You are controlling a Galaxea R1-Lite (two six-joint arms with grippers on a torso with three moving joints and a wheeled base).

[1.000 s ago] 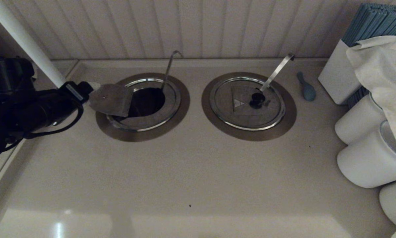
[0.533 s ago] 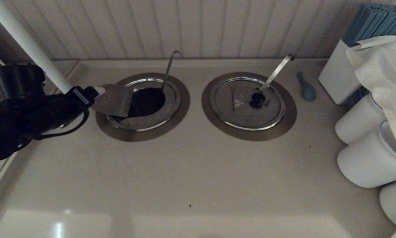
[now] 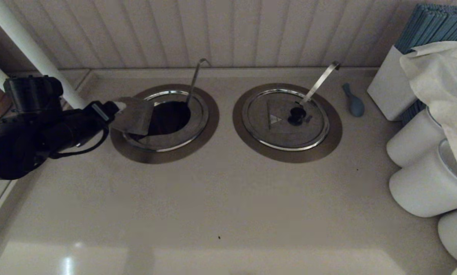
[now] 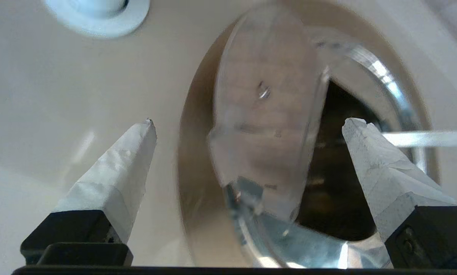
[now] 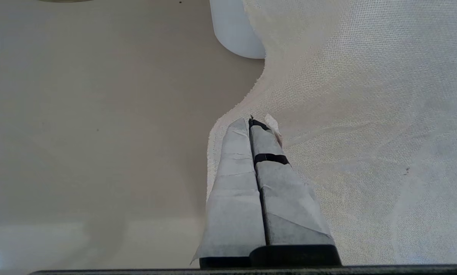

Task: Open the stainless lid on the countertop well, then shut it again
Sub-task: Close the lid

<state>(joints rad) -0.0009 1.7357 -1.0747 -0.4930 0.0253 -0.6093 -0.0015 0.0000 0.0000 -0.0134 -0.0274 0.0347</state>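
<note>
The stainless lid point(image 3: 133, 115) stands half open: its folding flap is tilted up over the left side of the countertop well point(image 3: 173, 114), and its near half lies flat on the rim. The knob is hidden. The thin hooked rod point(image 3: 193, 82) rises from the dark hollow. My left gripper point(image 3: 117, 105) is open at the flap's left edge. In the left wrist view the raised lid point(image 4: 266, 114) stands between the wide-apart fingers of the left gripper point(image 4: 249, 124), clear of both. My right gripper point(image 5: 251, 121) is shut on nothing, above a white cloth point(image 5: 365, 114).
The twin lid point(image 3: 278, 126) with its flat ladle handle point(image 3: 320, 82) lies closed to the right. A small blue utensil point(image 3: 353, 101), a white box point(image 3: 388, 88), white cylinders point(image 3: 423, 183) and a cloth point(image 3: 442, 76) fill the right side. A white pole point(image 3: 33, 49) stands behind my left arm.
My left arm has moved right, toward the well. The raised flap has not moved with it, standing at the same tilt over the collar's left side.
</note>
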